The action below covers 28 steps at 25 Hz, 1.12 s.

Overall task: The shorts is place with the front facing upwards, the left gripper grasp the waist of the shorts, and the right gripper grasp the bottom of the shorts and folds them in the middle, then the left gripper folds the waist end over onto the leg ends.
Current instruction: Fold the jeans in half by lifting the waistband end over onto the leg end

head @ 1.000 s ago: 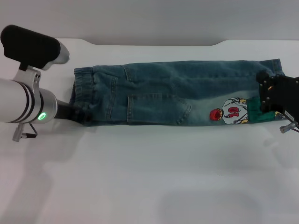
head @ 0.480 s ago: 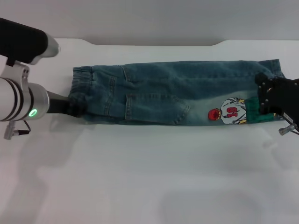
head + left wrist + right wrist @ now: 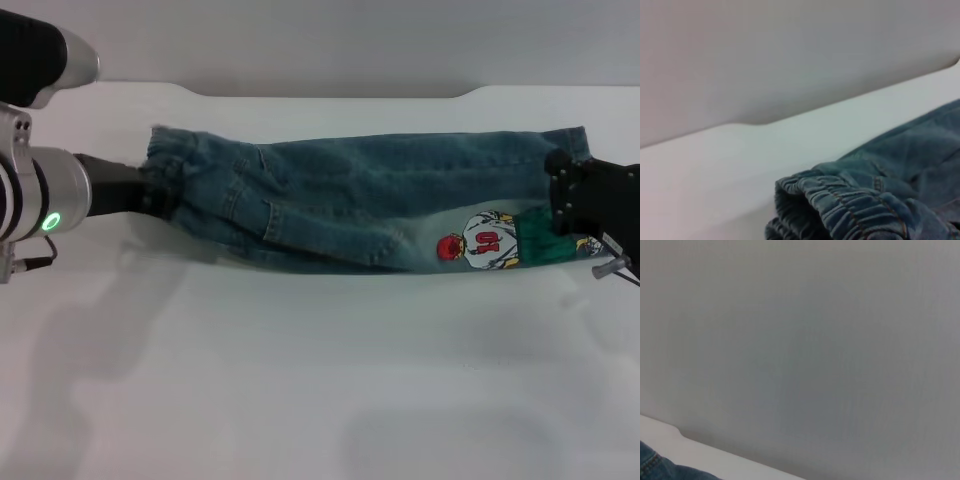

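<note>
In the head view the left arm is reaching in from the left edge, a green light glowing on its silver wrist. The left claw point(image 3: 150, 192) is pinching the elastic waist of the shorts point(image 3: 350, 200), and its dark fingers are closing tight on the gathered denim. That waist end is riding up off the white table point(image 3: 300, 380), with a shadow showing on the table beneath it. In the left wrist view the ruffled waistband point(image 3: 840, 205) is filling the lower part of the picture, with the table's far edge and a grey wall point(image 3: 790, 50) behind it; the claw's own fingers are not showing there.

Moving right, the shorts are lying folded lengthwise, stretching across the table as one long band of blue denim. A back pocket point(image 3: 255, 205) is facing up near the waist, and the cloth around it is sagging into slanted folds. Further right a cartoon patch point(image 3: 485, 240) in red, white and green is sitting near the leg hem.

At the far right the black right claw point(image 3: 562, 205) is hovering over the leg ends, its body covering the hem. Its fingers are shut, but whether they are clamping the cloth, I cannot tell. The right wrist view is showing mostly grey wall, with a sliver of table and a corner of denim.
</note>
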{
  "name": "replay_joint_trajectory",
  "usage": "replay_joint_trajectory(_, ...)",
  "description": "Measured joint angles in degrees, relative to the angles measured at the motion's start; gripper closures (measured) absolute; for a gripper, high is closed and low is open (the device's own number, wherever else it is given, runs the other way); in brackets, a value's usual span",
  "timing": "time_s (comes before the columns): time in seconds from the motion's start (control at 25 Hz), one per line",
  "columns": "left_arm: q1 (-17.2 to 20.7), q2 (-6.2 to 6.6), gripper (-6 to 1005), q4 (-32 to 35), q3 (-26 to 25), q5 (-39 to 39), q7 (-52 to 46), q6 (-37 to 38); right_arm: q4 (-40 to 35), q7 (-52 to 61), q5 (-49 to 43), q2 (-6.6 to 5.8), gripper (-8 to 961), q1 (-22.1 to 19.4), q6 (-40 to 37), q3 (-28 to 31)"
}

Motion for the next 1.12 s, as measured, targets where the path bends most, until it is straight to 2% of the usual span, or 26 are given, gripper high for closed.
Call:
replay_joint_trajectory(0.52,1.7,0.06,762,-10.9,2.1,-0.9,0.1,-0.5,-6.5,0.0,0.2,0.17,952,6.9,0.0,-1.0)
replay_joint_trajectory(0.76,2.1,0.06,789,-13.5,2.9,-1.1,0.1,-0.7,-9.4,0.2,0.5,0.25,952,10.3,0.0,-1.4)
replay_joint_trajectory(1.12,2.1,0.06,816,-16.7,4.0,-1.6,0.5,-0.4,-14.4,0.1,5.5,0.31,952,15.6,0.0,-5.4)
